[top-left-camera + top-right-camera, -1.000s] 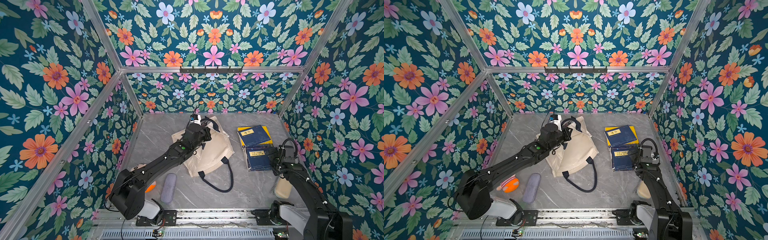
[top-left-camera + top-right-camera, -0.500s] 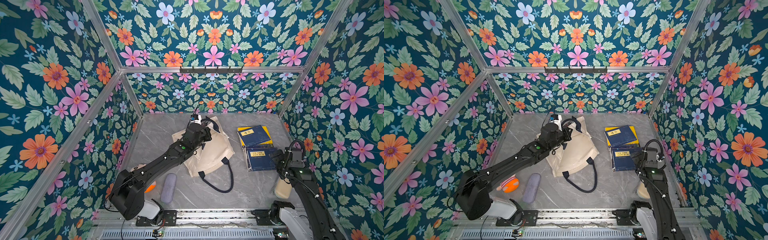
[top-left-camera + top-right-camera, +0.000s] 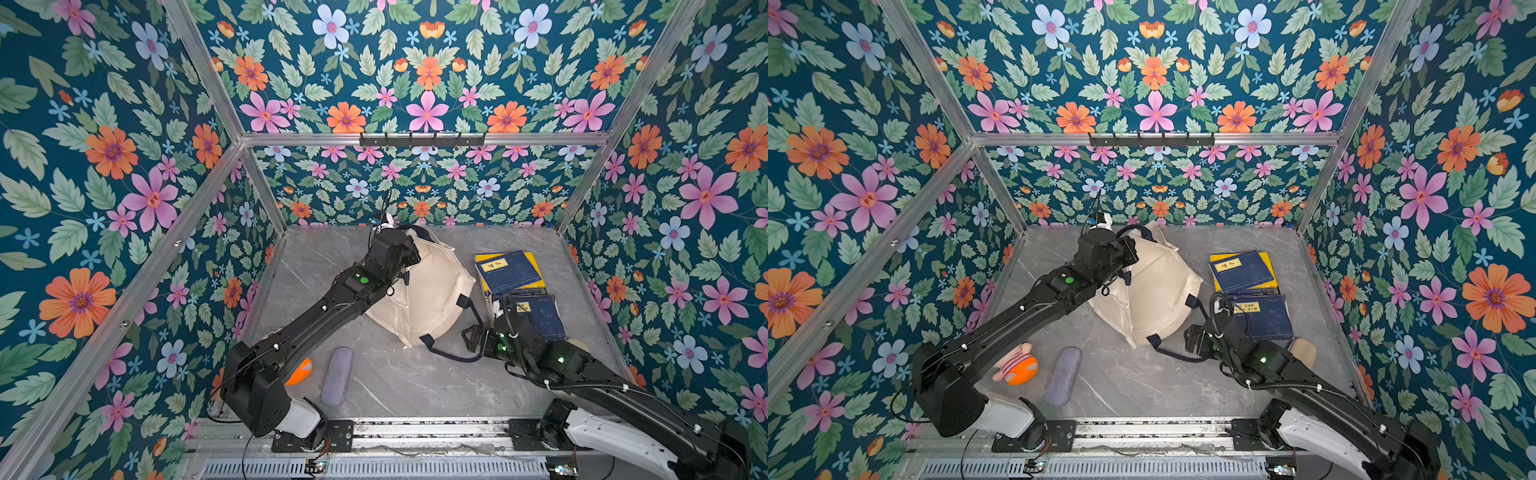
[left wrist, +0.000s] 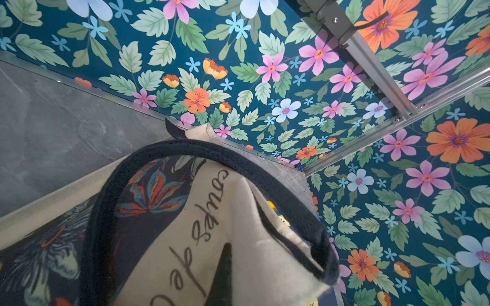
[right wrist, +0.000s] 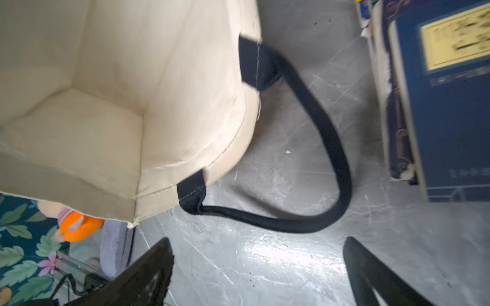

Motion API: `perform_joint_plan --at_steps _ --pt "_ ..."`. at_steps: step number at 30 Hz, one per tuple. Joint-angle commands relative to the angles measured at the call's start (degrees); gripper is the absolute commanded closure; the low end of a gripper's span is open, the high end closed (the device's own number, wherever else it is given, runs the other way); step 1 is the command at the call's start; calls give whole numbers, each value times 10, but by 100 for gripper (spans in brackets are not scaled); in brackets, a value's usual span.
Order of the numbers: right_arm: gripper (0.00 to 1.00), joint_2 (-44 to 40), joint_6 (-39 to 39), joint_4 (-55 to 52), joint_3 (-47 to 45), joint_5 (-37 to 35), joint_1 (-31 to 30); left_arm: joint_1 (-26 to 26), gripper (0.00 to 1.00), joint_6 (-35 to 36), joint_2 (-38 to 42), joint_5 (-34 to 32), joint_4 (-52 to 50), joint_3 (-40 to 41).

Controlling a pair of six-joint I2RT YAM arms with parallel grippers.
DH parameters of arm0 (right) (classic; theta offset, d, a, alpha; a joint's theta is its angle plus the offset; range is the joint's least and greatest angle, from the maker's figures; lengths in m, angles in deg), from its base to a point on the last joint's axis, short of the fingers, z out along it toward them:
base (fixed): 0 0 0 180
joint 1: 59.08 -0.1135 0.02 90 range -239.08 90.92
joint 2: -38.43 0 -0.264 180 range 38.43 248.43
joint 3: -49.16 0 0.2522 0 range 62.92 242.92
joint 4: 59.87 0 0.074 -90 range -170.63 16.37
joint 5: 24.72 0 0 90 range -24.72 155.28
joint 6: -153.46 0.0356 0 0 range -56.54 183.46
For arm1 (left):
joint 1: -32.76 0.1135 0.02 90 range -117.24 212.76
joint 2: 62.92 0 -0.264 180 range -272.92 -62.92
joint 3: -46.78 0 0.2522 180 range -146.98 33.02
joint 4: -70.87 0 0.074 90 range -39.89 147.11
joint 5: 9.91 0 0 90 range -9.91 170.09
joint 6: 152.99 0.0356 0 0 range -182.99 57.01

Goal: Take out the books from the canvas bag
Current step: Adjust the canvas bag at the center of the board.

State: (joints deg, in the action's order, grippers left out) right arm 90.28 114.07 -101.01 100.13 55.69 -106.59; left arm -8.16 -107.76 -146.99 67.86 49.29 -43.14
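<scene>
The cream canvas bag lies mid-table in both top views, its mouth facing the front right and one navy handle looped on the table. My left gripper is shut on the bag's cloth at its back edge, next to the printed side; only one dark finger shows. My right gripper stands open and empty just above the table, in front of the handle loop and the bag's mouth, where only bare cream lining shows. Two navy books lie right of the bag, the far one on a yellow book.
An orange plush toy and a grey-lilac pouch lie at the front left beside the left arm. A beige object sits by the right wall behind the right arm. Flowered walls close in three sides; a hook rail hangs on the back wall.
My right arm has swung left from the near navy book to the bag's handle loop, still open. The left arm has barely moved, but the bag has puffed open.
</scene>
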Motion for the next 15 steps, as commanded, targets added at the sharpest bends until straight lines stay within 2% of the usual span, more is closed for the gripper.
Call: perform_joint_plan --at_steps 1,6,10,15 --pt "3 29 4 66 -14 -32 -8 0 100 -20 8 -14 -5 -7" --pt "3 60 -33 191 -51 -21 6 0 100 -41 14 2 -12 -11" --pt "3 100 -40 275 -76 39 62 0 100 -53 24 8 -16 -13" --pt "5 142 -53 357 -86 49 65 -3 100 -66 34 12 -17 -13"
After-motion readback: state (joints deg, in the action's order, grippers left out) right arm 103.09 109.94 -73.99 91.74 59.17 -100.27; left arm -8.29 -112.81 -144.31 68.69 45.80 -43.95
